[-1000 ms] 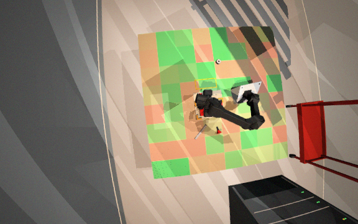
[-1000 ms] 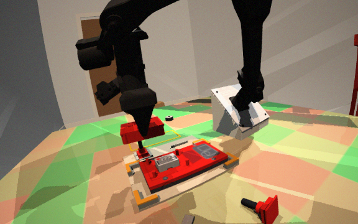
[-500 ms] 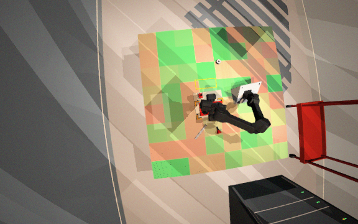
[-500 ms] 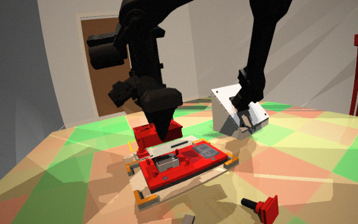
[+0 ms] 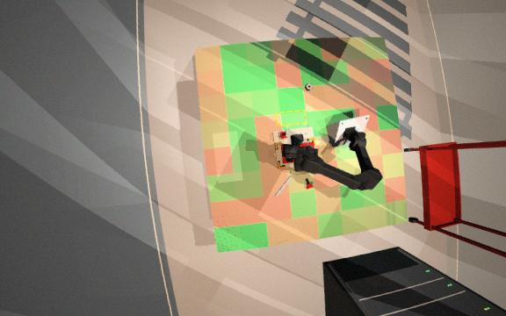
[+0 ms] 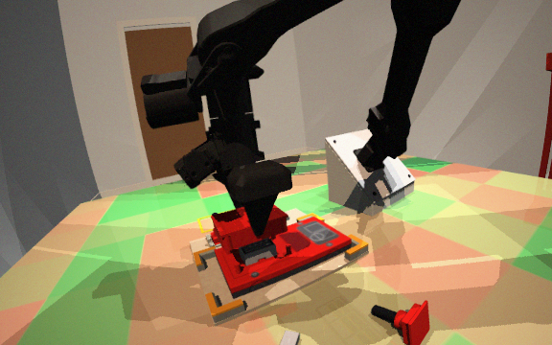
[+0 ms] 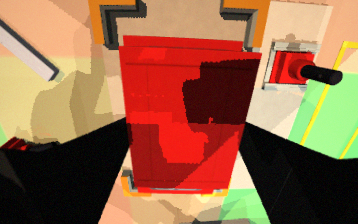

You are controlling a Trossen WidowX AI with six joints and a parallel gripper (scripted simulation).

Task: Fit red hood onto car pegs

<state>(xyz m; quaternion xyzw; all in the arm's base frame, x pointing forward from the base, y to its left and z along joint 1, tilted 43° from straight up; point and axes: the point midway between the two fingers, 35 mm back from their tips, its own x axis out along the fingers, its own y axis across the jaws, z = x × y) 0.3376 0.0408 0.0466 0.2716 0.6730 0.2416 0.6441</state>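
Note:
The red hood [image 6: 230, 230] [image 7: 155, 95] is roof-up between the fingers of my gripper [image 6: 258, 231] [image 7: 184, 123], which is shut on its two sides. The hood is low over the rear side of the red chassis [image 6: 300, 254], next to and partly behind the grey engine block [image 6: 257, 251], which still shows in the exterior view. The chassis lies in the jig [image 6: 207, 278] [image 7: 180, 21] with orange corners. A peg shows to the right of the engine. In the wrist view the hood covers the engine and pegs. Whether the hood touches anything, and its far corners, cannot be seen.
A red piece with a black handle [image 6: 414, 323] [image 5: 309, 184] and a grey bar [image 5: 284, 185] [image 7: 20, 42] lie beside the jig. A similar handled piece [image 7: 286, 67] stands in a holder on its other side. A white wedge-shaped box [image 6: 337, 165] stands by the arm.

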